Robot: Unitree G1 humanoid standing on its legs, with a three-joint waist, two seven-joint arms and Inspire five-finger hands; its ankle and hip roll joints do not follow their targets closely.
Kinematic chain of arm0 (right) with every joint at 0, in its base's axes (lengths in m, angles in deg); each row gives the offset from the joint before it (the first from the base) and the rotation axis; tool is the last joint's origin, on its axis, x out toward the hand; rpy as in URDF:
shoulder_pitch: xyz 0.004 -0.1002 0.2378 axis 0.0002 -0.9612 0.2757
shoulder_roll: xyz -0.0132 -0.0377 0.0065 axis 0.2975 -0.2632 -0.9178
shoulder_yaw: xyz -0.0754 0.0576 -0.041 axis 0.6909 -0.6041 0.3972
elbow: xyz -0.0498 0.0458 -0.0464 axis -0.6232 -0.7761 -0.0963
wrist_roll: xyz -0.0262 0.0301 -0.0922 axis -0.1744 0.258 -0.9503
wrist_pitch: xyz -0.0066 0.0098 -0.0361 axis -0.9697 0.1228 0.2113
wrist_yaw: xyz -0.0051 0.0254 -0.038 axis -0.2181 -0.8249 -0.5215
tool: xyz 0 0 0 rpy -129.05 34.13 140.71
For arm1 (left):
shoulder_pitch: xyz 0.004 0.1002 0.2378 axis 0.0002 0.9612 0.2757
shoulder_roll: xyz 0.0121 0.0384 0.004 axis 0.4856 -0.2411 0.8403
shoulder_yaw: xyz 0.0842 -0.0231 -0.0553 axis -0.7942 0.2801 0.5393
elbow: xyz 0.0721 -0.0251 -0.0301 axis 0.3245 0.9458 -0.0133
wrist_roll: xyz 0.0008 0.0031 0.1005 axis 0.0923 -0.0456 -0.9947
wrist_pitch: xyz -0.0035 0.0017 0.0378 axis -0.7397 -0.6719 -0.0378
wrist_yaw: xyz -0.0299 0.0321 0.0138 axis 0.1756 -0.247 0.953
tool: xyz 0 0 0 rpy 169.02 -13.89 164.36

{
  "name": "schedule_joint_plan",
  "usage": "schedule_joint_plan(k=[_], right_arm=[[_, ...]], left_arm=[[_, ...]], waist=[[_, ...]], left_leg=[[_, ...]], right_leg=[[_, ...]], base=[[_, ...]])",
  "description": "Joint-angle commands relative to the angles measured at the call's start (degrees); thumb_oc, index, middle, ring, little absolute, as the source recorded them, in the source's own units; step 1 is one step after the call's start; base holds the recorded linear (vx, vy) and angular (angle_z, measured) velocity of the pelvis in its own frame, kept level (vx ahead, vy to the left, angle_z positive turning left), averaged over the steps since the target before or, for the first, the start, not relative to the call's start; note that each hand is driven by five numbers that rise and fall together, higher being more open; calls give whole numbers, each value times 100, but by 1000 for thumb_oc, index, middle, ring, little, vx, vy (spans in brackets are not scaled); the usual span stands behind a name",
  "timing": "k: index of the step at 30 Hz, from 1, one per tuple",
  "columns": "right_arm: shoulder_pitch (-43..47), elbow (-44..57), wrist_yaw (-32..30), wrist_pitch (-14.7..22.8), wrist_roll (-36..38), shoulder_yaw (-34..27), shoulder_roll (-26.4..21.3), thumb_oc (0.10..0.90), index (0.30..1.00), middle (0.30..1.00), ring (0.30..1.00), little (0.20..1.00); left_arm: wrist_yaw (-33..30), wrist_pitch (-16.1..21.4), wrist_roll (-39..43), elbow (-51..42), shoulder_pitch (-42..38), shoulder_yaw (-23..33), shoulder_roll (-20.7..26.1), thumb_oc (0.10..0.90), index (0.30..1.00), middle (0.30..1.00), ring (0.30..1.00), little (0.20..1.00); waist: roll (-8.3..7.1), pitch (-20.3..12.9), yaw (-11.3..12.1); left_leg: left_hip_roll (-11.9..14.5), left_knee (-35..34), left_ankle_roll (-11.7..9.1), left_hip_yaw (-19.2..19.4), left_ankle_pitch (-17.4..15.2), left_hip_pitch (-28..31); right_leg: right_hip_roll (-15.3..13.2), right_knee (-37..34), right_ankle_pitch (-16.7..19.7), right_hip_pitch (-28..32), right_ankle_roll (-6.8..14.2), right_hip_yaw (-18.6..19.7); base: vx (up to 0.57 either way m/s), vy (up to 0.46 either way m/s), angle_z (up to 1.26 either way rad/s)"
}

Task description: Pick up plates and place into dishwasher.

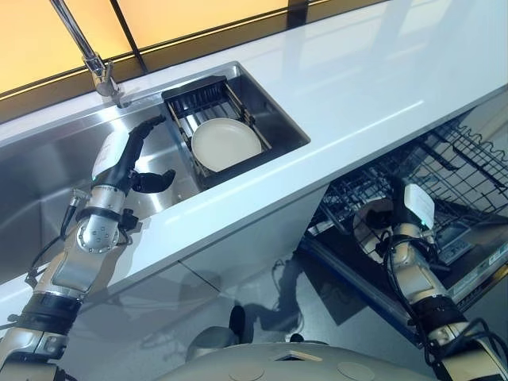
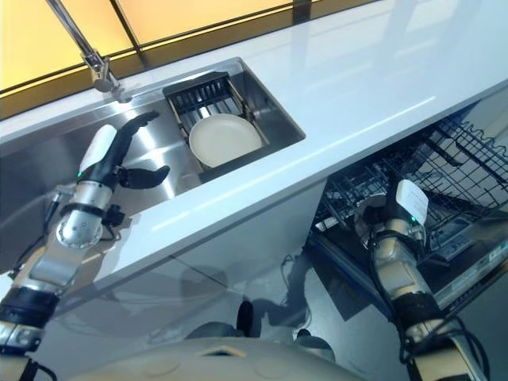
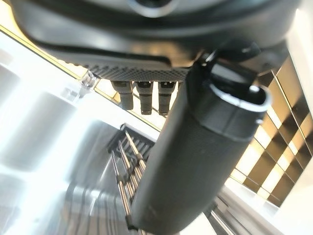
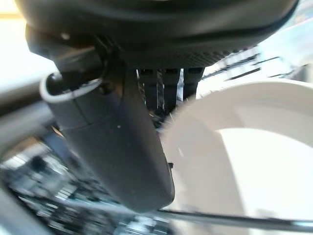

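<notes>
Left hand, fingers spread, hovers over the sink near a plate in the sink rack. Right hand pinches a second plate inside the dishwasher rack.

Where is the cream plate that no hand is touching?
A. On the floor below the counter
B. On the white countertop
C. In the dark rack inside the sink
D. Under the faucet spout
C: the cream plate lies in the dark rack set in the sink, with the left hand beside it and apart.
</notes>
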Motion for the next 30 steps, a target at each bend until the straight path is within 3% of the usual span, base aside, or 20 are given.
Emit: schedule_joint_plan(k=[1, 12, 20, 24, 30], right_arm=[[332, 750, -613, 508, 29, -681, -521, 800, 900, 900, 900, 900], [33, 1686, -592, 791, 358, -1576, -800, 800, 900, 900, 900, 900], [303, 2572, -998, 1665, 314, -1721, -848, 800, 900, 900, 900, 900], [445, 2738, -336, 1976, 890, -1356, -852, 800, 900, 900, 900, 900], [360, 2820, 472, 1958, 1200, -977, -863, 800, 900, 900, 900, 900]], left_arm=[[-389, 378, -119, -418, -309, 477, 119, 800, 900, 900, 900, 900], [-351, 333, -7, -470, -264, 709, 264, 800, 900, 900, 900, 900], [-377, 174, -154, -497, -542, 494, 242, 800, 900, 900, 900, 900], [-342, 220, -461, -443, -851, 274, 413, 800, 900, 900, 900, 900], [-266, 306, -782, -445, -1272, 132, 821, 800, 900, 900, 900, 900]], waist=[[51, -236, -54], [-42, -310, -203], [-49, -358, -220], [-53, -414, -240], [-13, -485, -301]], left_leg=[[-191, 17, 205, 80, -654, 399], [-147, 22, 192, 259, -685, 464], [-152, 30, 193, 294, -694, 456], [-165, 19, 166, 300, -687, 436], [-175, 10, 131, 331, -664, 392]], right_leg=[[268, 478, 350, -623, 44, 198], [299, 458, 359, -591, 70, 290], [309, 462, 369, -605, 83, 317], [286, 451, 376, -629, 116, 296], [256, 413, 400, -654, 141, 271]], base=[[-11, 1, -4], [-20, -5, -6], [-29, 8, -8], [-37, 19, -1], [-11, 18, 0]])
